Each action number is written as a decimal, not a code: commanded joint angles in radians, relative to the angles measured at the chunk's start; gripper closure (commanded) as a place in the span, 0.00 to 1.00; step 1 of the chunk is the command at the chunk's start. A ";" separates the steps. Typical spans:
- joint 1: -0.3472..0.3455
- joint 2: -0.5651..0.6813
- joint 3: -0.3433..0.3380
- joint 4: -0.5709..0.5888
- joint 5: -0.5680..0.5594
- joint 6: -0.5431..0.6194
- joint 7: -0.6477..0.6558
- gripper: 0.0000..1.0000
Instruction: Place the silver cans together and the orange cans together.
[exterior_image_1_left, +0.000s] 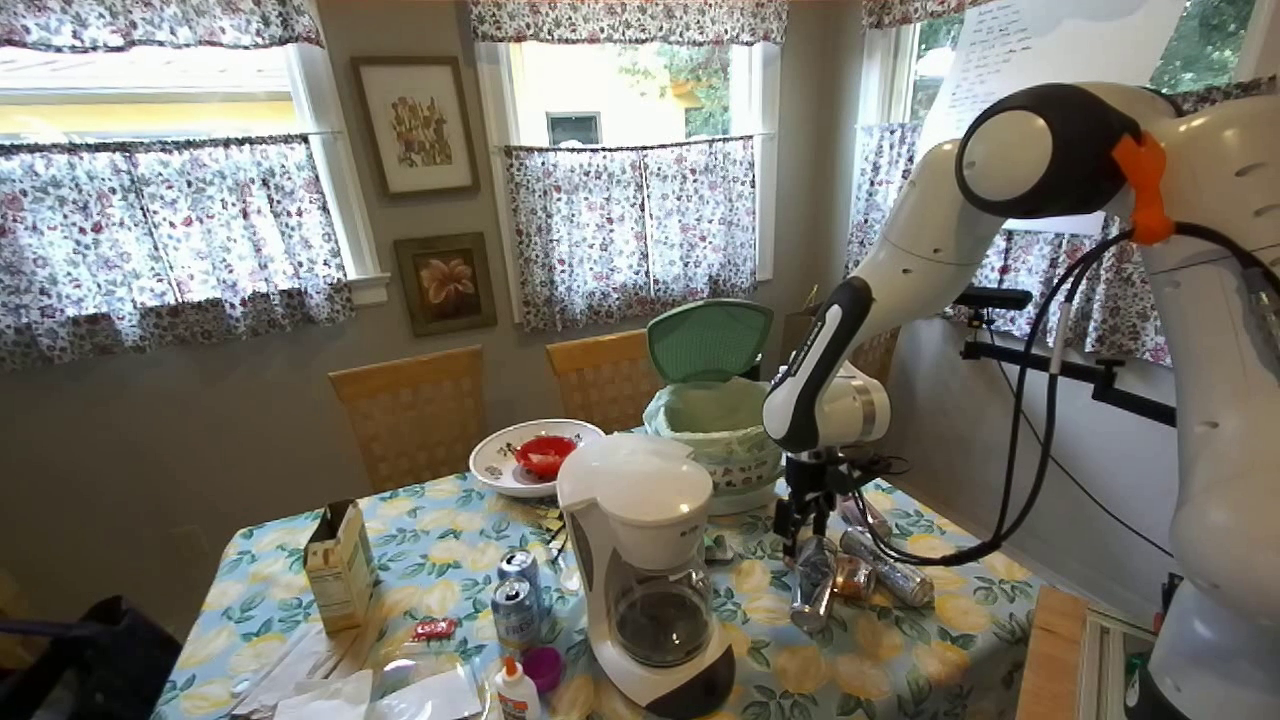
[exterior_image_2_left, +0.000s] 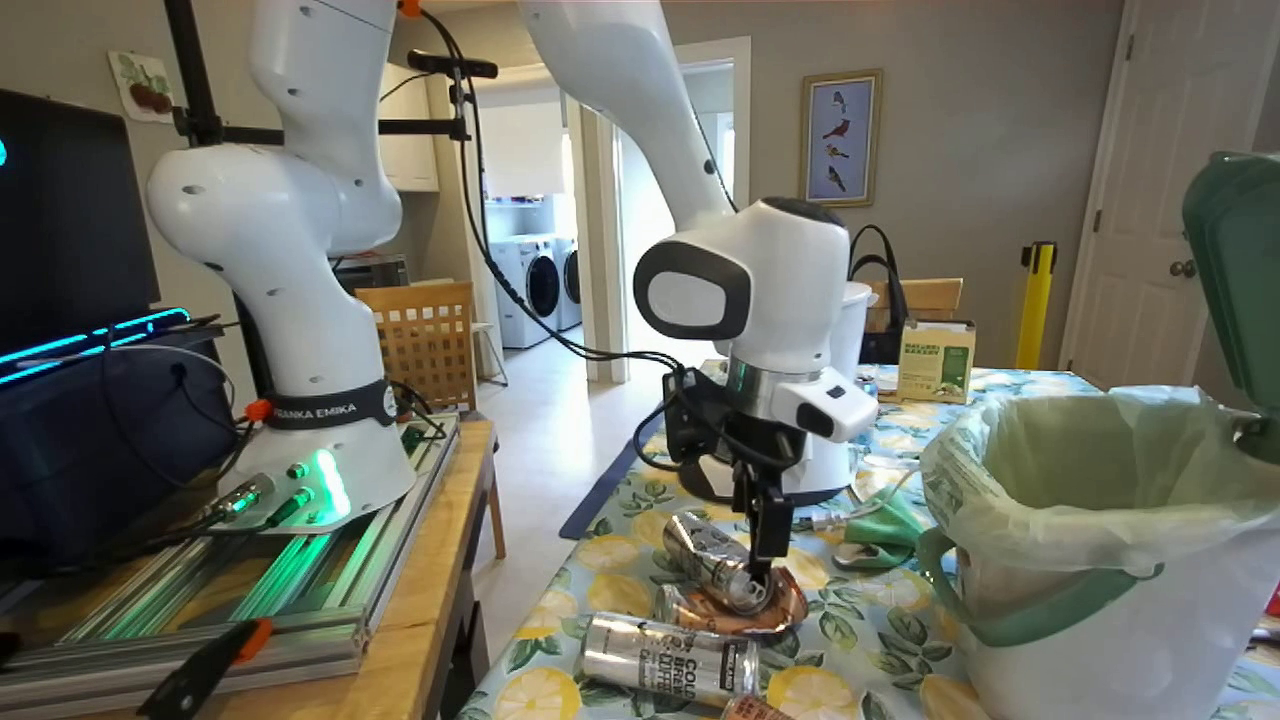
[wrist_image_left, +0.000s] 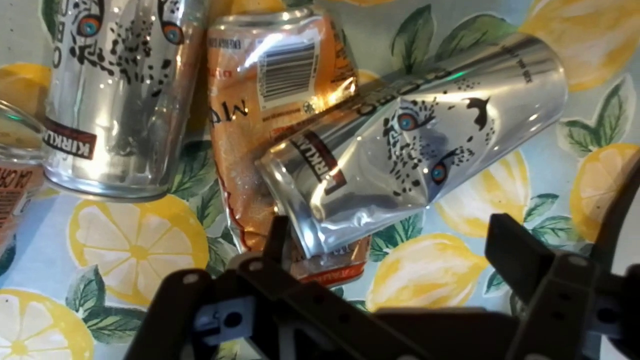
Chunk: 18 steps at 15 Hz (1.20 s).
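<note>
- Note gripper (wrist_image_left: 390, 225) spread wide, holding nothing.
- Could drag crushed orange can (wrist_image_left: 277, 110) by closing low on dented silver can (wrist_image_left: 415, 150) lying across it.
- Could slip by pinching only one end.

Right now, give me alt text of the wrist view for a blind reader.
A dented silver can lies partly over a crushed orange can on a lemon-print tablecloth, with an open black gripper at the bottom. To the left lies another silver can, and part of a pinkish-orange can shows at the left edge.
</note>
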 joint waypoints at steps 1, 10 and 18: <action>-0.016 0.021 0.030 0.036 0.038 -0.002 -0.047 0.00; 0.042 0.009 -0.003 0.073 -0.007 -0.089 0.049 0.00; 0.193 -0.061 -0.157 0.055 -0.025 -0.186 0.510 0.00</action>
